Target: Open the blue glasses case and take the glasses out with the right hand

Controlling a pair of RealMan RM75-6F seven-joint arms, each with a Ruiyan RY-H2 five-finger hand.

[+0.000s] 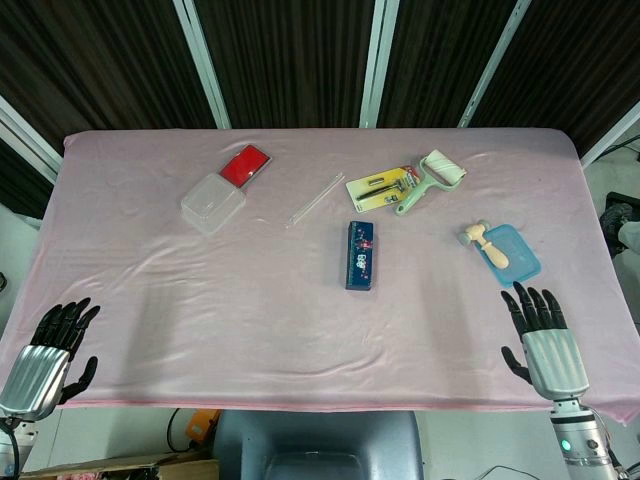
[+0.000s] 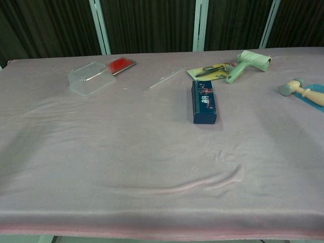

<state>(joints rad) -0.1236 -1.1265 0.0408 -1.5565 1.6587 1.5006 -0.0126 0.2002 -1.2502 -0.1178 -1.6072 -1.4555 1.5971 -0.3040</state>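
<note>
Well, your right hand (image 1: pixel 541 335) is spread, holding nothing, well apart from the closed blue glasses case (image 1: pixel 360 255) at table centre

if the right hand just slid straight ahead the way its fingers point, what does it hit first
Most likely the light blue tray holding the small wooden mallet, which lies just beyond the fingertips of the right hand. The blue glasses case sits well off that line, toward the left hand's side. Depth is hard to judge.
</note>
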